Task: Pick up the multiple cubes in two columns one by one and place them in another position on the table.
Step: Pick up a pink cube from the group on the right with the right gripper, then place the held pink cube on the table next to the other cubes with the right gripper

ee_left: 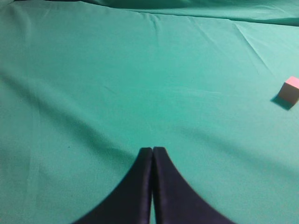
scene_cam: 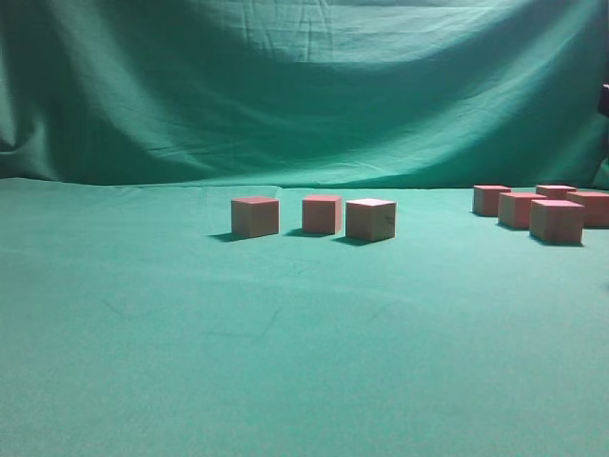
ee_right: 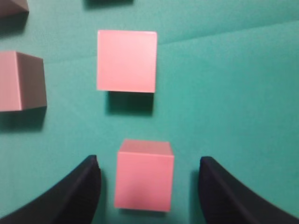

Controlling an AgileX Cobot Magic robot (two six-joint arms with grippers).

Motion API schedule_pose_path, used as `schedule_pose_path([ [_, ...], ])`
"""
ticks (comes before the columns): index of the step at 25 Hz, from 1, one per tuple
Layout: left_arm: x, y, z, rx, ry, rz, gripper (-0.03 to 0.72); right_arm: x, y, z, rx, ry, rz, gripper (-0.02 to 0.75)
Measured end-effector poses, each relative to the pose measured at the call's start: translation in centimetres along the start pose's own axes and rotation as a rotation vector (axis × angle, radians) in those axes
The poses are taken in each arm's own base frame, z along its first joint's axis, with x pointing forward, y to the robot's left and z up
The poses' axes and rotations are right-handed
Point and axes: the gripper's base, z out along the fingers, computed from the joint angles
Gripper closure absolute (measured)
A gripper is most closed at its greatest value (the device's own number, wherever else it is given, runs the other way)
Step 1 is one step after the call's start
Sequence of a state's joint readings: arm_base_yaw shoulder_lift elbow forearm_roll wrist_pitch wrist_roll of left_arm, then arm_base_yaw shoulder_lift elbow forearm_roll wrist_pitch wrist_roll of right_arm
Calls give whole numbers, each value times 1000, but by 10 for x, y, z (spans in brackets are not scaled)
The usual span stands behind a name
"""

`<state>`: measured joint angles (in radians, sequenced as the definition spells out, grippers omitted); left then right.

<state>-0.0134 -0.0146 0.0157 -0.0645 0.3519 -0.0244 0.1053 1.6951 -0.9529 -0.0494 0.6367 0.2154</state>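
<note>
In the right wrist view my right gripper (ee_right: 149, 162) is open over the teal table (ee_right: 233, 93). A pink cube (ee_right: 144, 175) sits between its dark fingers (ee_right: 86, 186) with a gap on each side. A second cube (ee_right: 126, 61) lies just beyond it, and a third (ee_right: 21, 81) lies to the left. In the exterior view three cubes (scene_cam: 322, 214) stand in a row mid-table, and several more (scene_cam: 557, 221) cluster at the far right. My left gripper (ee_left: 153, 149) is shut on nothing above bare cloth, with one cube (ee_left: 290, 90) far to its right.
A draped green cloth backdrop (scene_cam: 304, 95) hangs behind the table (scene_cam: 285, 362). A corner of another cube (ee_right: 11, 7) shows at the top left of the right wrist view. A dark bit of arm (scene_cam: 605, 100) shows at the exterior view's right edge.
</note>
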Motion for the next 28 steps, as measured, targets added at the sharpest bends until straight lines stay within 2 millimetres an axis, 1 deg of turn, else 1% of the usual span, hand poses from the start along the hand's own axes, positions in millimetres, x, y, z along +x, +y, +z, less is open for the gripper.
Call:
schedule_pose_path([
  [2,0,0,0,0,0,0,688,-1,0,4,-1,-3,0,277],
  [3,0,0,0,0,0,0,688,-1,0,5,-1,-3,0,323],
  [4,0,0,0,0,0,0,688,-1,0,7,-1,1,-1,343],
  [8,0,0,0,0,0,0,688,-1,1,12,1,12,-1,484],
  [14,0,0,0,0,0,0,688,1,2,11,-12,34,-17,475],
  [16,0,0,0,0,0,0,688,0,5,2,-21,58,-47,475],
  [18,0,0,0,0,0,0,688,-5,15,-14,-38,49,-93,475],
  [20,0,0,0,0,0,0,688,-9,32,-35,-65,37,-156,475],
  [22,0,0,0,0,0,0,688,-12,55,-54,-104,27,-218,475],
  [24,0,0,0,0,0,0,688,-13,85,-73,-146,11,-298,475],
  [25,0,0,0,0,0,0,688,-11,98,-80,-163,6,-333,475],
  [28,0,0,0,0,0,0,688,-2,147,-97,-225,-20,-464,475],
])
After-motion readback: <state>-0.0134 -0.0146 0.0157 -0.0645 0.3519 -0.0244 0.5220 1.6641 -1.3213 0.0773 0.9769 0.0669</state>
